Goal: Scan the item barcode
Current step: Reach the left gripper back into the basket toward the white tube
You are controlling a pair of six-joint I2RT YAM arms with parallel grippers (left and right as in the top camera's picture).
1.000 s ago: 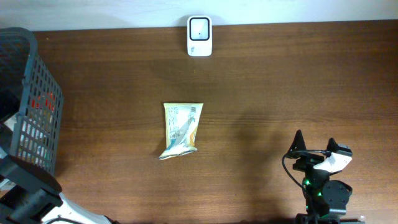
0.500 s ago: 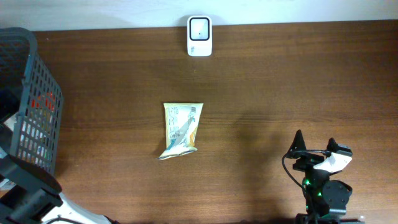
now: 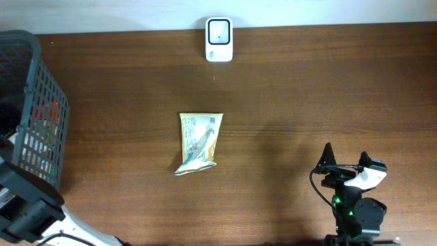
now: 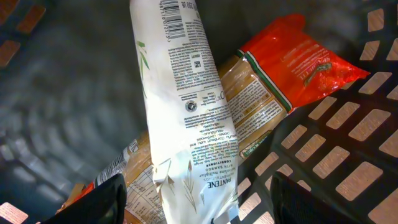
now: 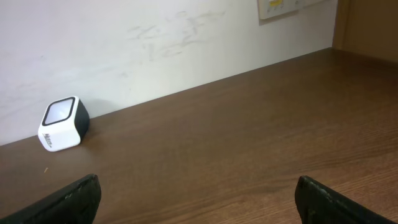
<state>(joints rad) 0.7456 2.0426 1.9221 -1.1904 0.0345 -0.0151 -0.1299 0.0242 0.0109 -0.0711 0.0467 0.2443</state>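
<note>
Worktop (image 3: 328,89): dark brown wood, running up to a pale wall (image 5: 186,50) at 12 o'clock.
Barcode scanner (image 3: 218,39): small white unit, standing at the 12 o'clock edge of the worktop, well apart from both arms.
Snack packet (image 3: 199,143): green-and-yellow, lying flat near the worktop's centre, directly at 6 o'clock from the barcode scanner, with nothing touching it.
Wire basket (image 3: 41,116): dark mesh, sitting at the 9 o'clock edge of the worktop, with something red showing through its side.
White pouch (image 4: 186,106): long printed pouch, lying inside the wire basket on top of other packs, running from 12 o'clock down to 6 o'clock in the left wrist view.
Barcode (image 4: 177,22): facing up at the 12 o'clock end of the white pouch.
Orange-red packet (image 4: 298,59): lying partly under the white pouch, sticking out toward 2 o'clock.
Left arm (image 3: 27,205): reaching into the wire basket from 7 o'clock.
Left claw (image 4: 198,193): hanging over the 6 o'clock end of the white pouch, fingers (image 4: 106,202) standing apart, one on each side of it, a gap showing at both.
Right arm (image 3: 348,198): sitting at 5 o'clock on the worktop.
Right claw (image 5: 198,186): hovering over bare wood, fingers spread wide and holding nothing.
</note>
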